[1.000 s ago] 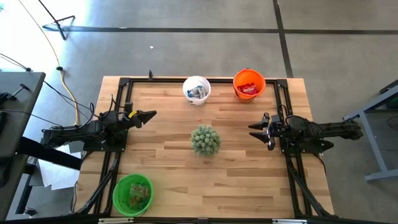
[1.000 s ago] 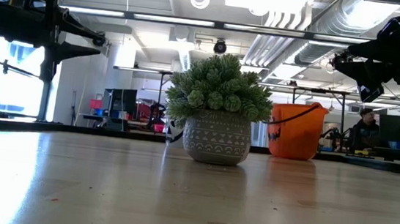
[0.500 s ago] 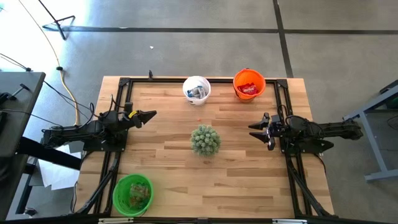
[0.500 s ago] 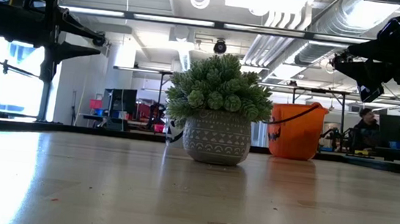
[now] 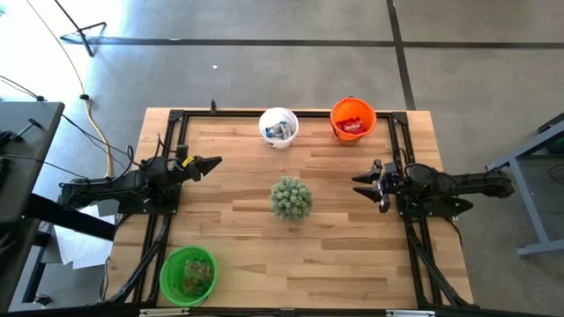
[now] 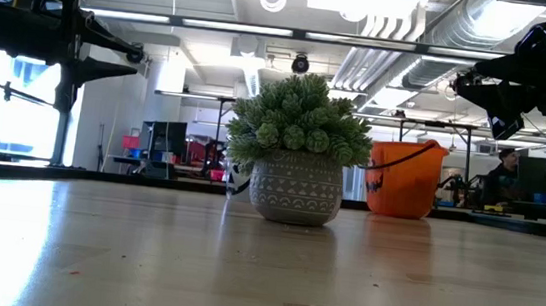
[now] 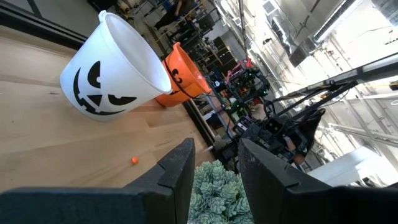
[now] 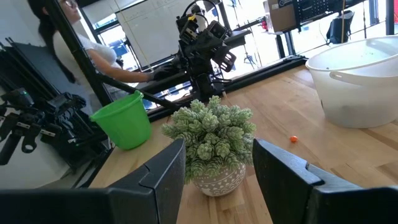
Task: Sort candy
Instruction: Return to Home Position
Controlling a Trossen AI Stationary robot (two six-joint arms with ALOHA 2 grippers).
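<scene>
Sorting looks almost done: candy (image 5: 352, 128) fills the white bucket (image 5: 264, 123), orange bucket (image 5: 336, 113) and green bucket (image 5: 167, 264), one tiny orange piece (image 7: 134, 160) lies loose on the table (image 5: 238, 229), and the left gripper (image 5: 211, 164) and right gripper (image 5: 360, 185) hang parted, empty.

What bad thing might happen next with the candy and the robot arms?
One tiny orange piece lies loose on the table near the white bucket, so it may get left unsorted. If an arm goes for it, there is a second risk: the plant sits between the left end effector and the right end effector, so a low reach across might bump it.
</scene>
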